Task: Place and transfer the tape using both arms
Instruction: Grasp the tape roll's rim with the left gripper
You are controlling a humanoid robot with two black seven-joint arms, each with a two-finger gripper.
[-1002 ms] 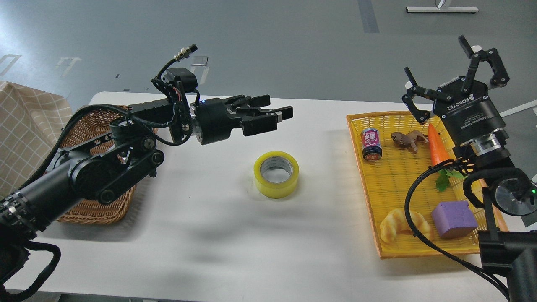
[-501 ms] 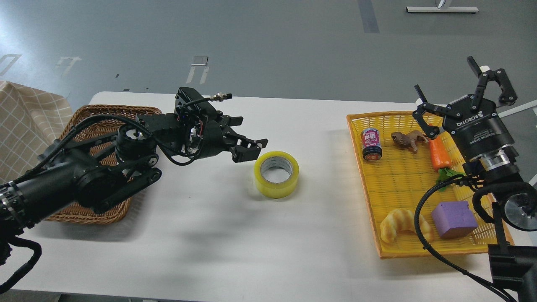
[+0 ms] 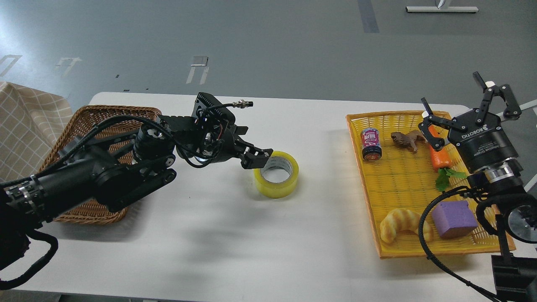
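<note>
The tape (image 3: 280, 185), a wide yellow roll with a grey-white core, lies flat on the white table (image 3: 251, 243) near its middle. My left gripper (image 3: 258, 158) is low at the roll's left rim, its fingers apart, with one fingertip (image 3: 263, 159) overlapping the rim. It holds nothing. My right gripper (image 3: 465, 100) is open and empty, raised over the far right corner of the yellow tray (image 3: 373, 218), well away from the tape.
A wicker basket (image 3: 117, 110) stands at the left, partly under my left arm. The tray holds a can (image 3: 371, 144), a brown toy animal (image 3: 406, 139), a carrot (image 3: 439, 158), a croissant (image 3: 398, 221) and a purple block (image 3: 453, 217). Checked cloth (image 3: 25, 121) lies far left.
My left gripper has come down from above the table and moved right to the tape's left rim. My right gripper has drawn back to the right and a little lower.
</note>
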